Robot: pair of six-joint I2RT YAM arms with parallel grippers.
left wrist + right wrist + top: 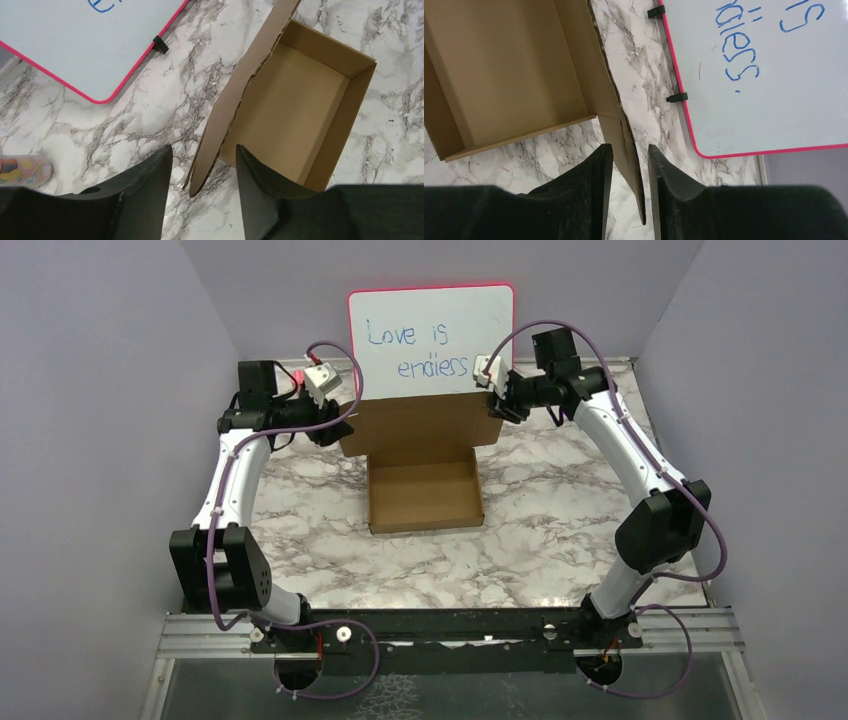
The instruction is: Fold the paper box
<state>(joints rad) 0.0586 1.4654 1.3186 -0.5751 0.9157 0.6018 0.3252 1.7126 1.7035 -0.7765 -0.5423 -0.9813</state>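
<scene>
The paper box point(425, 498) is a shallow brown tray in the middle of the marble table, with its wide lid flap point(420, 425) standing upright at the back. My left gripper point(335, 430) sits at the flap's left end. In the left wrist view its jaws point(204, 147) straddle the flap's corner point(202, 180) with a gap on both sides. My right gripper point(497, 405) is at the flap's right end. Its jaws point(630, 147) stand narrower around the flap's edge point(624, 145), which lies close to the right finger point(664, 180), with a gap on the other side.
A red-framed whiteboard point(430, 340) with blue writing leans against the back wall just behind the flap. It shows in both wrist views point(75, 40) point(764, 75). Purple walls close in the table on the left, right and back.
</scene>
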